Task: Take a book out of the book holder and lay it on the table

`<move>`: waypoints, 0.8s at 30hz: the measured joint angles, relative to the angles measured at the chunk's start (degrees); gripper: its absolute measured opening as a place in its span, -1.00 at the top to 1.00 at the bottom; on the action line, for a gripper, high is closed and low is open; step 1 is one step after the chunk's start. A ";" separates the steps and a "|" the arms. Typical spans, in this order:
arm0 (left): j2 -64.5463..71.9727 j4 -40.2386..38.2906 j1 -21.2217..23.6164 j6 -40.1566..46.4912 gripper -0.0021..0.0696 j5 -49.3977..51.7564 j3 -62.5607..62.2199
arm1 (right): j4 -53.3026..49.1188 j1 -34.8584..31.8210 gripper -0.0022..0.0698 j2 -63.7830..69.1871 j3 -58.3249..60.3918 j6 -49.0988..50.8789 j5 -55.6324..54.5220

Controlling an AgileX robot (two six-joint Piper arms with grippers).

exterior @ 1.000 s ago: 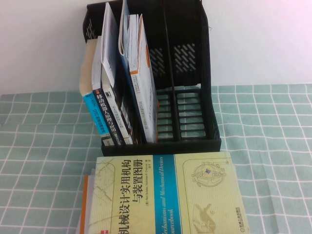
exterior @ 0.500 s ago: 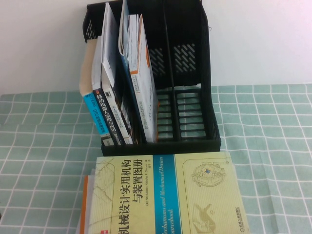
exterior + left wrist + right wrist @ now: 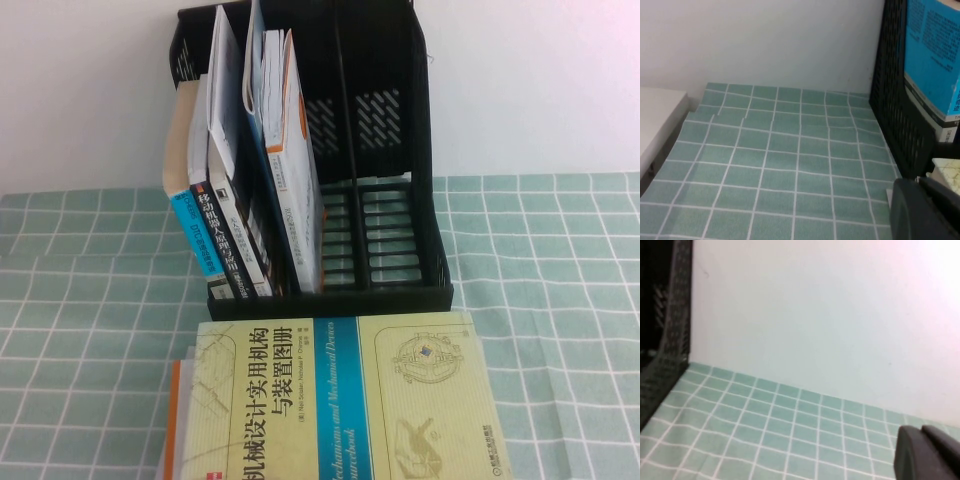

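The book (image 3: 340, 400) lay flat on the worktop (image 3: 560, 330), just in front of the holder (image 3: 380, 150), its far edge close against the holder's base. Its pale yellow cover faced up, with line drawings, a dark Chinese title and a bright blue band carrying a white italic English title. It rested on top of other books at the near edge. The holder, a black rack with tall vented walls and a slotted floor, stood upright at the back of the mint-green gridded cloth. Its left compartments held upright books; its right compartments showed bare floor.

The left gripper (image 3: 922, 210) hung well above the cloth beside the holder's outer wall; the right gripper (image 3: 927, 455) hung over the cloth on the holder's other side.
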 joint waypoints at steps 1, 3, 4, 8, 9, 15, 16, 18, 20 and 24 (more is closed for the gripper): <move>-0.39 0.00 0.00 0.00 0.95 0.00 0.13 | 1.37 -2.28 0.95 -0.99 0.90 -1.40 -0.94; -0.54 0.00 0.08 0.00 0.95 -0.23 1.28 | 3.37 -5.83 0.95 -2.65 4.02 -2.87 -3.82; -0.54 0.17 0.08 0.00 0.95 -0.46 2.02 | 4.24 -7.45 0.94 -3.46 6.13 -3.20 -5.66; -0.62 1.67 0.08 0.51 0.95 -2.92 7.25 | 5.83 -10.36 0.94 -5.95 14.66 -3.66 -11.06; -0.62 2.25 0.08 0.51 0.95 -4.09 8.72 | 6.38 -10.39 0.94 -6.15 16.32 -3.66 -11.35; -0.62 4.02 1.20 0.74 0.95 -5.68 10.45 | 15.13 -10.62 0.95 -6.10 19.30 -3.93 -2.64; -0.62 4.02 1.75 0.74 0.95 -5.39 10.45 | 15.97 -10.62 0.95 -6.10 19.39 -4.03 -1.72; -0.62 4.02 2.86 0.51 0.95 -5.25 10.45 | 16.69 -10.62 0.94 -6.10 19.39 -4.03 -1.49; -0.62 4.02 4.19 0.41 0.95 -5.15 10.45 | 16.70 -10.62 0.95 -6.10 19.39 -4.03 -1.49; -0.62 4.02 5.34 0.41 0.95 -5.15 10.45 | 14.43 -10.62 0.94 -6.10 19.39 -4.03 -1.36</move>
